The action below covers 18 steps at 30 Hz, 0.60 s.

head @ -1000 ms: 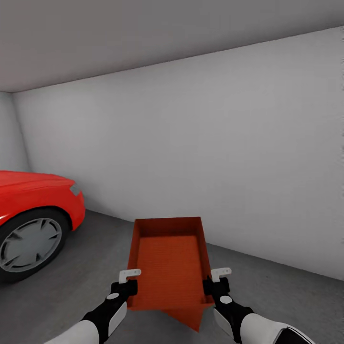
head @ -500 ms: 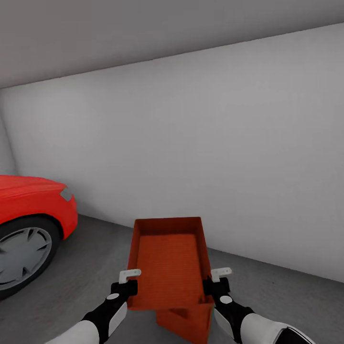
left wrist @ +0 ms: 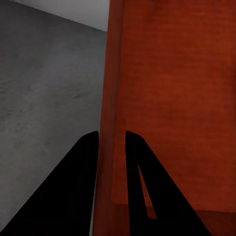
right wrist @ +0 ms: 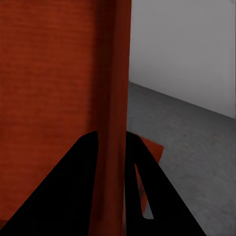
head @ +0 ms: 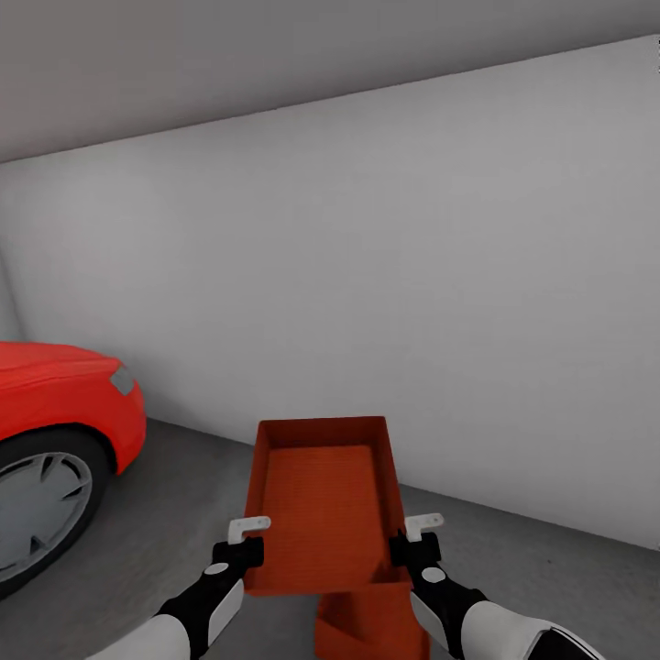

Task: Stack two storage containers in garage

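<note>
My left gripper (head: 246,543) and right gripper (head: 414,539) each pinch a side wall of the upper container (head: 323,502), held above the lower container (head: 371,625) on the garage floor (head: 174,513), red car (head: 55,394) far left.

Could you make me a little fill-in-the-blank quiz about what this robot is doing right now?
1. Both grippers, left and right, clamp the side walls of an orange-red ____.
2. Below the held container, a second container sits on the grey ____.
3. The vehicle at the left edge of the head view is a red ____.
4. Behind everything stands a plain pale ____.

Missing words: container; floor; car; wall
</note>
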{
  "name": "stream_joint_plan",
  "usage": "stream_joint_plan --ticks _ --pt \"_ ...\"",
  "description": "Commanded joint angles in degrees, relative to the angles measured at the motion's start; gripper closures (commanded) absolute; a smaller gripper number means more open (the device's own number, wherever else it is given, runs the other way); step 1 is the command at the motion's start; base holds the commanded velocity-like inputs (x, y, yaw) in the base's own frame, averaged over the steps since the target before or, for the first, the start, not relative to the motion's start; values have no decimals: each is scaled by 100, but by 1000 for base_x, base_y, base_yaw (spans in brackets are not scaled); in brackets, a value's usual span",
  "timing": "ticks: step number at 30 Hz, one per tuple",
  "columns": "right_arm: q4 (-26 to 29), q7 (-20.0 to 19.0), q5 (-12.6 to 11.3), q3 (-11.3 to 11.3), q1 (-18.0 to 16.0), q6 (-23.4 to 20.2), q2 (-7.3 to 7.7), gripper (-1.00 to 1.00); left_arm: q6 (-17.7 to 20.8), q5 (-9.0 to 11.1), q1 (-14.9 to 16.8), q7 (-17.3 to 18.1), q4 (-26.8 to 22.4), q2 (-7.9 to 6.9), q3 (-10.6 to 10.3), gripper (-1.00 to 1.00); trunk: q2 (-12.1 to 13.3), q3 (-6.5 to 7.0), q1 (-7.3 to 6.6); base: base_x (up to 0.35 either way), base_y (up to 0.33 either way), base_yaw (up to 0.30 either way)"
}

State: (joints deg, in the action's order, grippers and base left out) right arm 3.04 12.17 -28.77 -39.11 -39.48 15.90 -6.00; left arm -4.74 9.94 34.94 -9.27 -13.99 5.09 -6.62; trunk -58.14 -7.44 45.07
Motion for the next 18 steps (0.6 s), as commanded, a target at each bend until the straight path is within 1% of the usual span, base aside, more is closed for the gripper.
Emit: stream_joint_plan --ticks 1,18 --pt "5 -22 -25 439 -7 -25 -6 100 -176 -28 1 -137 -10 -43 -112 100 -6 -9 4 303 216 -196" --pt "4 -22 -24 439 -7 -20 -6 100 -176 -27 -1 -137 -13 -43 -112 100 -6 -9 4 303 216 -275"
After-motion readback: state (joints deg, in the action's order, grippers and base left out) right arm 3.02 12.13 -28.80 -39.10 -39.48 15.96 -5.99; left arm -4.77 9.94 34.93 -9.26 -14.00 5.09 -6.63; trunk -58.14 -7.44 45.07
